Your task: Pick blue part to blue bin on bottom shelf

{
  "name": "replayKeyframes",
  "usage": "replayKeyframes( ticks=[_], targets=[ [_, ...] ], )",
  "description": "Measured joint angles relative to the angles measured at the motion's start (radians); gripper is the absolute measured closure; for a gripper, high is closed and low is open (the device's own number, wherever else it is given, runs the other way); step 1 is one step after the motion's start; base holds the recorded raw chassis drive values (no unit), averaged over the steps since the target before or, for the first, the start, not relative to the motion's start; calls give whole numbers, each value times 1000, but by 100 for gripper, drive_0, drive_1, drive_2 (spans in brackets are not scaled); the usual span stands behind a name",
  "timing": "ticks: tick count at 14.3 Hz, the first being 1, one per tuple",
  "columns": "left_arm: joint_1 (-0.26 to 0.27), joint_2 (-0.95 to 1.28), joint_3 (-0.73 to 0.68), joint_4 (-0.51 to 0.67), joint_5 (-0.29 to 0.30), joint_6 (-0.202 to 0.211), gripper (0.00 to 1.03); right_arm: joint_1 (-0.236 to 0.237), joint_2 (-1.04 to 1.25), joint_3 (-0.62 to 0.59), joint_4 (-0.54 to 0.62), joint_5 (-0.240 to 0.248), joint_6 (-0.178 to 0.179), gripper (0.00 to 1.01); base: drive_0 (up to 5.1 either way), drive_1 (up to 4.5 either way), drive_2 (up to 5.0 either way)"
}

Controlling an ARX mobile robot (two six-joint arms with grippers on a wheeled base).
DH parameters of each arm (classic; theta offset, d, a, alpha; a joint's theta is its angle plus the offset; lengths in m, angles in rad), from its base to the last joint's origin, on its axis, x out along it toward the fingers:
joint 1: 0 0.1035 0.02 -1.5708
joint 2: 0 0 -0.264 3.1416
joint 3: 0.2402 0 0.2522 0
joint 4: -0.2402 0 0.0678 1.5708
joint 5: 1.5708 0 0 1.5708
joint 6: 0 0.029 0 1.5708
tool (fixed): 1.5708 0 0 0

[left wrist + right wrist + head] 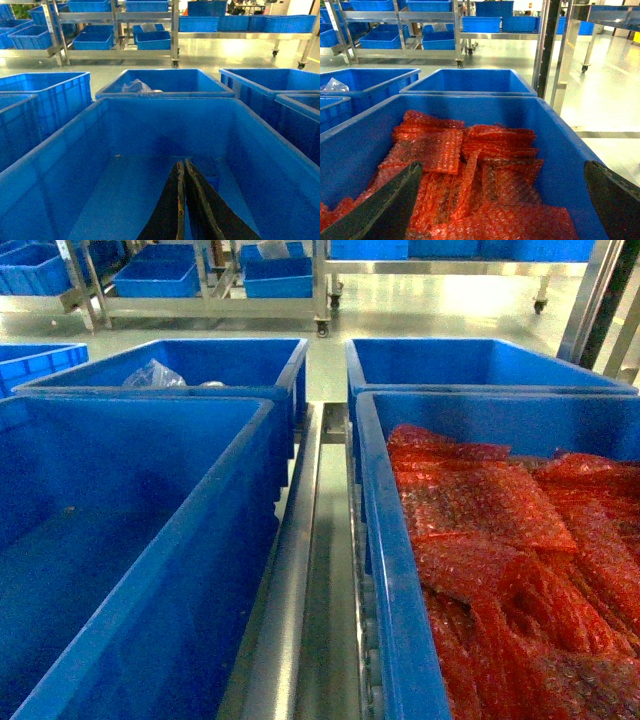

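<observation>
Left jaws: my left gripper [183, 167] shows at the bottom centre of the left wrist view, its dark fingers pressed together with nothing between them, over a blue part on the floor of a blue bin [100, 107].
Right jaws: my right gripper [502, 175] has its fingers spread wide apart, one at each lower corner of the right wrist view, above red bubble-wrap packets [470, 170] filling another blue bin [560, 135].
Blue part: on the floor of the left bin, partly hidden behind my left fingers.
Between bins: a steel rail [300, 570] runs up the middle of the head view.
Far bin: clear plastic bag [152, 373], upper left.
Background: steel racks [172, 30] with more blue bins.
</observation>
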Motion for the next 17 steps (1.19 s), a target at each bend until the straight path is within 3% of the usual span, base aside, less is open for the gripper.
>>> replayKeyframes(
  ticks=[1, 4, 7, 10, 17],
  targets=[
    [0, 0, 0, 0, 0, 0, 101, 0, 0, 0, 0, 0, 0, 3, 0, 0, 0],
    [0, 0, 0, 0, 0, 0, 76, 0, 0, 0, 0, 0, 0, 3, 0, 0, 0],
    [0, 0, 0, 0, 0, 0, 43, 0, 0, 0, 0, 0, 0, 3, 0, 0, 0],
    [0, 0, 0, 0, 0, 1, 3, 0, 0, 0, 0, 0, 0, 3, 0, 0, 0],
    [0, 0, 0, 0, 0, 0, 5, 0, 0, 0, 0, 0, 0, 3, 0, 0, 0]
  ],
)
